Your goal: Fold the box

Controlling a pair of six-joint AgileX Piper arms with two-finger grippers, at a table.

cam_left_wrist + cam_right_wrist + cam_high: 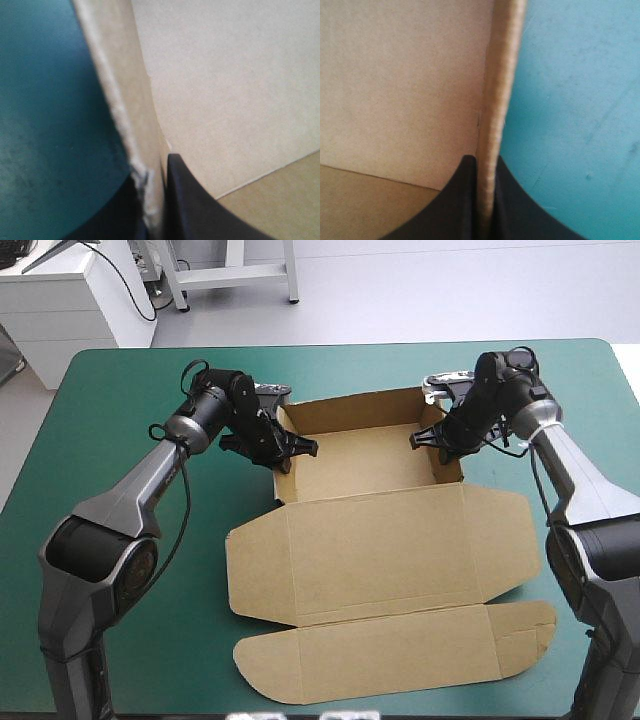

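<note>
**Both claws pinching the tray's end walls, lid flat**

- Box [372,540] sits mid-tabletop [120,390]. The tray [360,455] is toward the far edge with its walls up and open side up. The lid [380,545] lies flat toward the robot.
- The tray's long axis runs left-right.
- Left claw [285,447] grips the left wall [131,100], one finger inside the tray and one outside over the teal-green cover.
- Right claw [432,435] does the same on the right wall [501,100], with board pinched between its fingers.
- Key relation: the tray sits between the claws, one at each end of its long axis. The lid is on the near side of both, roughly equal reach.
- My read: the walls are being creased. Release should go straight up, or a wall may pull outward.
</note>
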